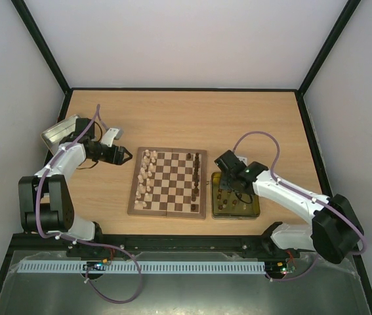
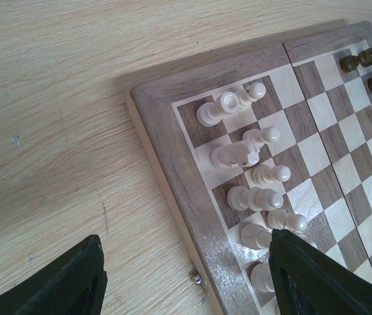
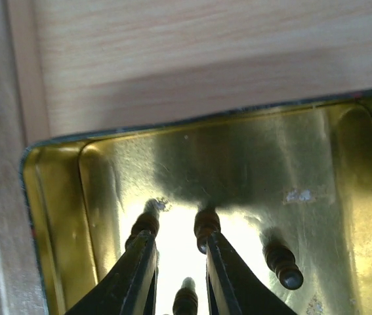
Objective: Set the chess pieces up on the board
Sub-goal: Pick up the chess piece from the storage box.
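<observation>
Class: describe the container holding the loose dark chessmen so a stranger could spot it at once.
Find the small square checkered wooden chessboard in the middle of the light wooden table. Just beside its right edge lies a shallow rectangular yellow-gold metal tin holding dark brown wooden chessmen. Unlike the silver metal tin at the far left, the right tool is above it.

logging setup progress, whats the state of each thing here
board, flat on table
cream pieces, standing on board's left side
gold tin, open
dark pieces, some on board's right edge, some in gold tin
left end effector, open beside board
right end effector, narrow gap, above gold tin, holding nothing
</observation>
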`<state>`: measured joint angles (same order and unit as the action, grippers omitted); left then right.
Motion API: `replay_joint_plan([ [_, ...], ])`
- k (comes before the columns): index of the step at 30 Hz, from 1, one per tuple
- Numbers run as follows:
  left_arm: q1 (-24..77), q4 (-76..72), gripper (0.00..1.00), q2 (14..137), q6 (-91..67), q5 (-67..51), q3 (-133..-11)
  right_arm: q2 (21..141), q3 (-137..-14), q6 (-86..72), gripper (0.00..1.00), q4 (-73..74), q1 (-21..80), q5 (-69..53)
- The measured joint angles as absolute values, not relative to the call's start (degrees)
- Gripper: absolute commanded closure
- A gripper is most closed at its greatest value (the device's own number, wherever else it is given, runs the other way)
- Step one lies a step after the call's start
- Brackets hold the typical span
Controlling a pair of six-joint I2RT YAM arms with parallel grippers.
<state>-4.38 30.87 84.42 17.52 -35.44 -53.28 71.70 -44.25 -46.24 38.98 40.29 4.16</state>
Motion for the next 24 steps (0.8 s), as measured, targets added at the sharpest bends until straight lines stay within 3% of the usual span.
replay_joint_plan([
  [24, -4.38, 30.79, 0.31, 84.42, 17.52, -35.07, -53.25, 76.38, -40.93, -46.89, 0.79, 30.63, 40.56, -4.08],
])
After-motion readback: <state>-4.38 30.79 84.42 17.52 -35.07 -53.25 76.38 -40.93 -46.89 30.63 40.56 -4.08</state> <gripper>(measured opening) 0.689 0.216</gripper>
